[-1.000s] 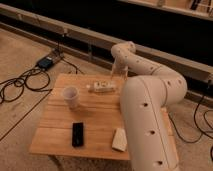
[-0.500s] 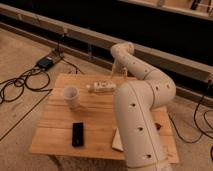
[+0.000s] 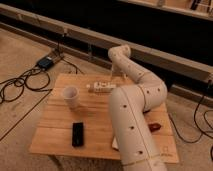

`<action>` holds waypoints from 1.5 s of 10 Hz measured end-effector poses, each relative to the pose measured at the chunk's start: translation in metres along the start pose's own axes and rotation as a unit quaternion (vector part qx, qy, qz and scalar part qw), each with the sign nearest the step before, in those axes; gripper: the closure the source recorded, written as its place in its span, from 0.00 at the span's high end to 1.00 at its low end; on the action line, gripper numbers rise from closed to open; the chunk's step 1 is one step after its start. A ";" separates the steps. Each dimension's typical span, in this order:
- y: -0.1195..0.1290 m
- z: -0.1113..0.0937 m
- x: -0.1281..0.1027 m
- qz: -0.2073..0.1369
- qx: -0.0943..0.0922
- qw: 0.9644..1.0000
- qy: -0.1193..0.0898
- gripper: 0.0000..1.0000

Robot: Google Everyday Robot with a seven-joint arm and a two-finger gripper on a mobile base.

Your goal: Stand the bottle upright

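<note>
Hand (image 3: 116,76) low at the far side of the light wooden tabletop (image 3: 55,127), near the right end of the small slim pale plastic bottle (image 3: 101,86), half hidden behind the wrist. Spread or pressed together: cannot tell. Nearest, thick white arm link (image 3: 134,132), shifted leftward over the last second, now covering all but a sliver of the flat white rectangular block (image 3: 115,144) at the front edge. Alongside, flat black rectangular object (image 3: 78,134) and small reddish-brown item (image 3: 154,128), both unmoved. Further back, white round cup (image 3: 70,96), upright. Beyond it the bottle, lying on its side exactly as before, so not yet stood up; likely still the approach to a grasp. Arm folded, elbow out to the right, wrist arched high and bent down toward the bottle.
</note>
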 end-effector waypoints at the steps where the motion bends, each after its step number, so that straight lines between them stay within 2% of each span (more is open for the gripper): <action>1: 0.003 0.000 0.002 -0.004 0.002 1.000 0.004 0.65; 2: 0.006 -0.001 0.004 -0.008 0.004 1.000 0.008 0.65; 6: 0.026 -0.027 0.021 -0.038 0.004 0.999 0.029 0.65; 9: 0.047 -0.032 0.047 -0.072 0.007 0.996 0.058 0.65; 11: 0.054 -0.033 0.058 -0.082 0.007 0.994 0.072 0.65; 13: 0.064 -0.034 0.071 -0.090 0.000 0.992 0.088 0.65; 15: 0.073 -0.039 0.077 -0.098 -0.009 0.991 0.093 0.65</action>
